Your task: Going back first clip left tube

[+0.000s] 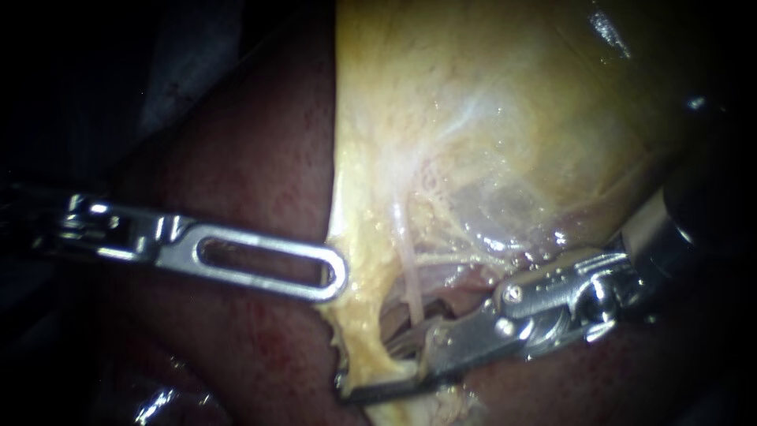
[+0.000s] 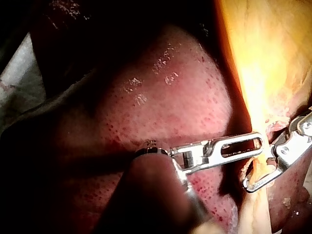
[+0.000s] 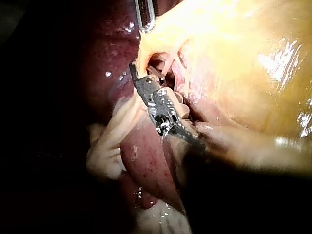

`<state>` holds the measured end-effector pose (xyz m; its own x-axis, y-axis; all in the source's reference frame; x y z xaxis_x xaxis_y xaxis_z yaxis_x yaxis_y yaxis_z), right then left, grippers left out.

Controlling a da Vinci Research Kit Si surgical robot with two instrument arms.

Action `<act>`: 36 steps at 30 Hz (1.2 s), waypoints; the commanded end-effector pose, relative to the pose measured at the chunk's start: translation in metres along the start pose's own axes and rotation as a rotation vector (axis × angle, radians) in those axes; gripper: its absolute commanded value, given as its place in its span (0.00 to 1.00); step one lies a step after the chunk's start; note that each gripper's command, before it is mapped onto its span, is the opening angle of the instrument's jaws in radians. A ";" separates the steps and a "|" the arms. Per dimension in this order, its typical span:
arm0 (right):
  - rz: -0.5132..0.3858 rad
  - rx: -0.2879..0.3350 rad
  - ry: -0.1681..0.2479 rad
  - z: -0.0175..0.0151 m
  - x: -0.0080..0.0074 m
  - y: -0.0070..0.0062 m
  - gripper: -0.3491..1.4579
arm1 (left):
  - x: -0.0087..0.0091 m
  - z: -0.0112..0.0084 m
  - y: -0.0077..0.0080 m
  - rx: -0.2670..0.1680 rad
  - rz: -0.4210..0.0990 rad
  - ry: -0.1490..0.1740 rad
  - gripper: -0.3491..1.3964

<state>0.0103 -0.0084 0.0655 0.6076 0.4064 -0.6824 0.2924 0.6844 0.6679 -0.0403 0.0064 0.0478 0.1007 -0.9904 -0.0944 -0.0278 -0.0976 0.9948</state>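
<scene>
A thin pale tube (image 1: 406,268) runs down the gallbladder's (image 1: 512,118) underside and disappears behind my right instrument (image 1: 386,367). That instrument comes in from the right, and its jaws are open, with a gap and yellow tissue between them, at the tube's lower end. No clip is clearly visible. In the right wrist view the same jaws (image 3: 136,78) point into the yellow edge. My left instrument (image 1: 335,272) comes in from the left, its slotted jaws lying together with the tip against the gallbladder's edge. The left wrist view shows both instruments (image 2: 258,144) (image 2: 253,180) nearly meeting.
Dark red liver (image 1: 252,158) lies under and behind the left instrument. Pale fatty folds (image 3: 109,146) hang beside the right instrument's shaft in the right wrist view. A sheer membrane (image 1: 505,205) spans the tissue above the right instrument's wrist.
</scene>
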 end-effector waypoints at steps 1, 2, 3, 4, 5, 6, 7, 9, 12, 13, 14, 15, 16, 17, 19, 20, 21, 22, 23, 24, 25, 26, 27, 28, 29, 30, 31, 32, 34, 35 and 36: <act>-0.001 0.000 0.000 0.0000 0.0000 0.0000 0.00 | 0.0000 0.0000 0.0000 0.000 0.000 -0.001 0.00; -0.001 0.000 0.000 0.0000 0.0000 0.0000 0.00 | 0.0000 0.0000 0.0000 0.000 0.000 -0.001 0.00; -0.001 0.001 0.000 0.0000 0.0000 0.0000 0.00 | 0.0000 0.0000 0.0000 0.000 0.000 -0.001 0.00; -0.001 0.001 0.000 0.0000 0.0000 0.0000 0.00 | 0.0000 0.0000 0.0000 0.000 0.000 -0.001 0.00; -0.001 0.001 0.000 0.0000 0.0000 0.0000 0.00 | 0.0000 0.0000 0.0000 0.000 0.000 -0.001 0.00; -0.001 0.001 0.000 0.0000 0.0000 0.0000 0.00 | 0.0000 0.0000 0.0000 -0.001 0.000 -0.001 0.00; -0.001 0.001 0.000 0.0000 0.0000 0.0000 0.00 | 0.0000 0.0000 0.0000 -0.001 0.000 -0.001 0.00; -0.001 0.001 -0.001 0.0000 0.0000 0.0000 0.00 | 0.0000 0.0000 0.0000 -0.001 0.000 -0.001 0.00; -0.001 0.001 -0.001 0.0000 0.0000 0.0000 0.00 | 0.0000 0.0000 0.0000 -0.001 0.000 -0.001 0.00; -0.001 0.001 -0.001 0.0000 0.0000 -0.0001 0.00 | 0.0000 0.0000 0.0000 -0.001 0.000 -0.001 0.00; -0.001 0.001 -0.001 0.0000 0.0000 -0.0001 0.00 | 0.0000 0.0000 0.0000 -0.001 0.000 -0.001 0.00; -0.001 0.001 -0.001 0.0000 0.0000 -0.0001 0.00 | 0.0000 0.0000 0.0000 -0.001 0.000 -0.001 0.00; -0.001 0.001 -0.001 0.0001 0.0001 -0.0001 0.08 | 0.0000 0.0000 0.0000 -0.001 0.000 -0.001 0.00; -0.001 0.001 -0.001 0.0001 0.0001 -0.0001 0.15 | 0.0000 0.0000 0.0000 -0.001 0.000 -0.001 0.00; 0.000 0.001 0.000 0.0001 0.0003 -0.0001 0.28 | 0.0000 0.0000 0.0000 -0.001 0.000 -0.001 0.00; 0.001 -0.005 0.003 0.0001 0.0004 0.0000 0.33 | 0.0000 0.0000 0.0000 -0.001 0.000 -0.001 0.00; 0.002 -0.013 0.006 0.0000 0.0006 0.0000 0.38 | 0.0000 0.0000 0.0000 -0.001 0.000 -0.001 0.00; 0.003 -0.024 0.011 0.0000 0.0007 0.0001 0.41 | 0.0000 0.0000 0.0000 -0.001 0.000 -0.001 0.00; -0.008 -0.041 0.017 -0.0001 0.0008 0.0001 0.42 | 0.0000 0.0000 0.0000 -0.001 0.000 -0.001 0.00; -0.013 -0.064 0.026 -0.0002 0.0010 0.0001 0.43 | 0.0000 0.0000 0.0000 -0.001 0.000 -0.001 0.00; -0.016 -0.074 0.030 -0.0004 0.0011 0.0002 0.45 | 0.0000 0.0000 0.0000 -0.001 0.000 -0.001 0.00; -0.020 -0.075 0.031 -0.0005 0.0012 0.0002 0.46 | 0.0000 0.0000 0.0000 -0.001 0.000 -0.001 0.00; -0.025 -0.075 0.032 -0.0007 0.0012 0.0003 0.46 | 0.0000 0.0000 0.0000 -0.001 0.000 -0.001 0.00; -0.030 -0.075 0.032 -0.0009 0.0013 0.0003 0.46 | 0.0000 0.0000 0.0000 -0.001 0.000 -0.001 0.00; -0.029 -0.078 0.033 -0.0010 0.0014 0.0003 0.46 | 0.0000 0.0000 0.0000 -0.001 0.000 -0.001 0.00; -0.035 -0.081 0.034 -0.0010 0.0014 0.0003 0.46 | 0.0000 0.0000 0.0000 -0.001 0.000 -0.001 0.00; -0.034 -0.081 0.035 -0.0011 0.0014 0.0003 0.46 | 0.0000 0.0000 0.0000 -0.001 0.000 -0.001 0.00; -0.034 -0.080 0.035 -0.0011 0.0015 0.0003 0.46 | 0.0000 0.0000 0.0000 -0.001 0.000 -0.001 0.00; -0.034 -0.080 0.035 -0.0012 0.0015 0.0003 0.46 | 0.0000 0.0000 0.0000 -0.001 0.000 -0.001 0.00; -0.034 -0.080 0.035 -0.0013 0.0015 0.0002 0.46 | 0.0000 0.0000 0.0000 -0.001 0.000 -0.001 0.00; -0.033 -0.080 0.035 -0.0013 0.0015 0.0002 0.46 | 0.0000 0.0000 0.0000 -0.001 0.000 0.000 0.00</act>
<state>0.0102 -0.0069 0.0642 0.5720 0.4027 -0.7146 0.2512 0.7434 0.6199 -0.0403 0.0064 0.0478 0.1000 -0.9905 -0.0940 -0.0271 -0.0971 0.9949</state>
